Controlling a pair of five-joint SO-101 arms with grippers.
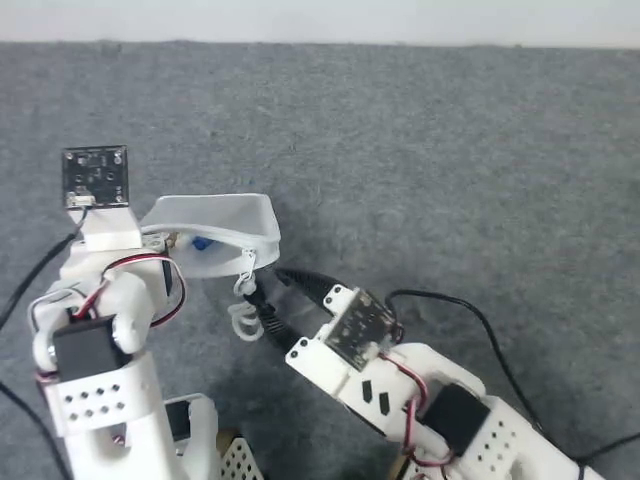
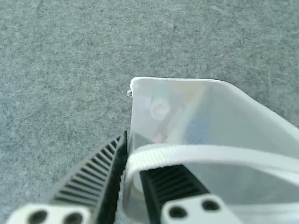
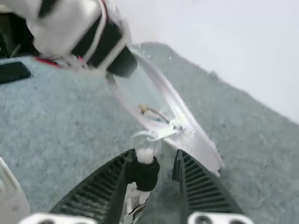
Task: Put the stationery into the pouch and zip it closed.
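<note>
A translucent white pouch (image 1: 215, 225) is held up off the grey mat by my left gripper (image 2: 133, 156), which is shut on its zipper edge (image 2: 196, 153). Something blue (image 1: 200, 243) shows through the pouch wall (image 2: 187, 116), with other small items beside it. The zipper slider (image 3: 175, 126) sits near one end, and its pull tag (image 3: 142, 170) hangs down from a white loop (image 1: 243, 318). My right gripper (image 3: 154, 154) is open just below the slider; the tag lies between its fingers against one finger (image 3: 112, 186). In the high view the right gripper (image 1: 266, 290) is beside the pouch's near corner.
Grey felt mat (image 1: 450, 170) covers the table, with open room to the right and behind the pouch. A pale wall (image 1: 320, 18) borders the far edge. Cables (image 1: 470, 315) trail from the right arm. A perforated white part (image 1: 240, 460) sits at the near edge.
</note>
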